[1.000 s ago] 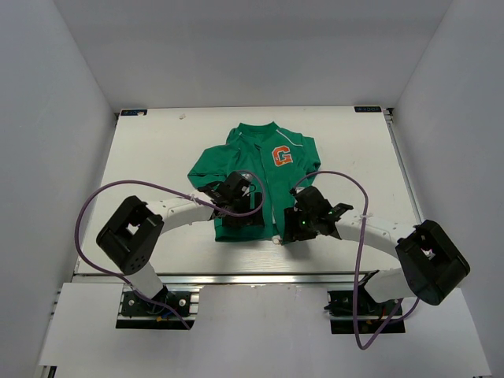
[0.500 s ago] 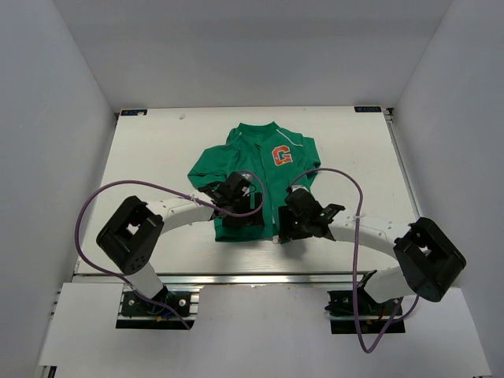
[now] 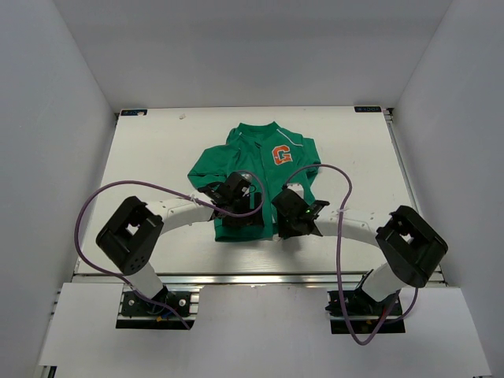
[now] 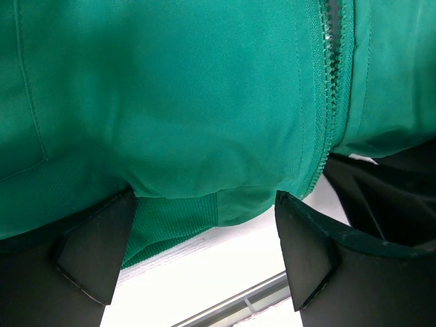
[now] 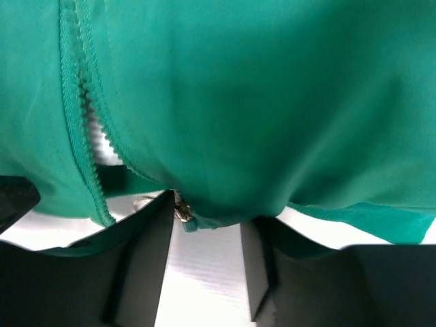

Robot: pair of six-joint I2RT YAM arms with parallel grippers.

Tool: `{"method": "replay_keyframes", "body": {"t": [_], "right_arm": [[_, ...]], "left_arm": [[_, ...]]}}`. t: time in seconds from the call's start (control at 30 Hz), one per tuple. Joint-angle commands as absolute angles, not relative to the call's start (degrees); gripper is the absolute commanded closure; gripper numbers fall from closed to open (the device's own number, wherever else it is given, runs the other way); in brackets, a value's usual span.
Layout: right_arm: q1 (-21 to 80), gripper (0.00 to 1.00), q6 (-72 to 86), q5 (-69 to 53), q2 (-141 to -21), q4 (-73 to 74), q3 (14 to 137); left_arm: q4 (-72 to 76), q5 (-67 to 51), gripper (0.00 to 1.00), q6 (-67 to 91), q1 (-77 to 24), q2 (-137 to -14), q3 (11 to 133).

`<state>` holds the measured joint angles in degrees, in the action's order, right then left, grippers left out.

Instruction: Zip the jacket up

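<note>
Between the wide-spread fingers of the left gripper bulges the ribbed hem of the jacket. The jaws stand released, with nothing pinched. Just beside that hem the zip runs upward, its two rows of teeth parted.

The right gripper sits at the hem on the other side of the zip. Its fingers are part-way apart, and bare bench shows in the gap. The cloth's lower edge spans their tips, and I cannot tell whether it is pinched or only touched. A small metal zip piece hangs at the hem corner, just beside one finger.

Seen from above, the green jacket lies flat in the middle of the white bench, collar away from the arms, with an orange G patch on the chest. Both grippers and their wrists cover the lower front there, but the left part of the hem and the zip's lower end still show. The wrist views show only cloth near the hem and cut off everything higher.
</note>
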<state>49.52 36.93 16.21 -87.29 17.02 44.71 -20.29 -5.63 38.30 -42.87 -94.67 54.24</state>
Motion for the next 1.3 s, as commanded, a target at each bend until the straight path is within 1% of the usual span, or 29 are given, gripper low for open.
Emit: {"method": "replay_keyframes", "body": {"t": [0.0,0.03,0.07,0.13,0.17,0.27,0.37,0.53,0.67,0.73,0.8,0.87,0.93,0.97,1.13,1.27], "right_arm": [[50.3,0.55,39.6,20.0,-90.6,22.7,43.8],[50.5,0.58,39.9,20.0,-90.7,22.8,43.7],[50.5,0.63,40.0,20.0,-90.6,22.6,43.1],[50.5,0.70,39.6,19.1,-89.7,21.6,42.5],[50.6,0.79,38.6,17.9,-88.6,21.0,41.8],[50.6,0.81,35.7,14.9,-85.8,18.1,40.9],[50.6,0.81,33.4,11.5,-82.8,15.0,39.6],[50.5,0.82,32.7,10.6,-80.2,13.4,38.5],[50.5,0.62,31.7,9.8,-80.2,14.1,38.7],[50.5,0.57,31.6,9.8,-80.8,14.3,38.8],[50.5,0.55,31.6,9.8,-81.3,14.7,38.8],[50.4,0.57,31.6,9.7,-81.5,14.5,38.7],[50.4,0.64,31.6,10.1,-81.1,13.7,38.2],[50.2,0.65,31.6,9.8,-80.9,13.4,38.1],[49.3,0.60,31.6,6.6,-79.6,10.6,36.9],[48.3,0.52,32.0,5.2,-79.3,10.4,36.7]], "left_arm": [[-21.9,-4.0,0.07,38.7,-43.1,-91.8,53.5],[-22.0,-3.9,0.07,38.7,-43.1,-91.7,53.7],[-22.1,-3.7,0.07,38.7,-43.2,-91.7,53.8],[-22.2,-3.4,0.07,38.7,-43.1,-91.8,54.1],[-22.4,-3.3,0.07,38.7,-43.2,-91.8,54.1],[-22.9,-2.9,0.08,38.7,-43.1,-92.2,54.6],[-23.2,-2.6,0.08,38.7,-43.1,-92.0,54.8],[-23.6,-2.5,0.08,38.5,-43.2,-91.7,54.8],[-24.1,-2.2,0.08,38.3,-43.1,-91.1,54.9],[-24.3,-1.9,0.08,38.1,-43.1,-90.9,54.9],[-24.6,-1.8,0.08,38.1,-43.1,-90.7,55.0],[-24.6,-1.7,0.08,38.0,-43.1,-90.6,55.0],[-24.8,-1.7,0.08,38.0,-43.1,-90.5,55.0],[-24.8,-1.8,0.08,38.0,-43.2,-90.5,55.1],[-24.7,-1.9,0.08,37.8,-43.1,-90.5,55.1],[-24.6,-1.9,0.08,37.7,-43.1,-90.4,55.0]]}}
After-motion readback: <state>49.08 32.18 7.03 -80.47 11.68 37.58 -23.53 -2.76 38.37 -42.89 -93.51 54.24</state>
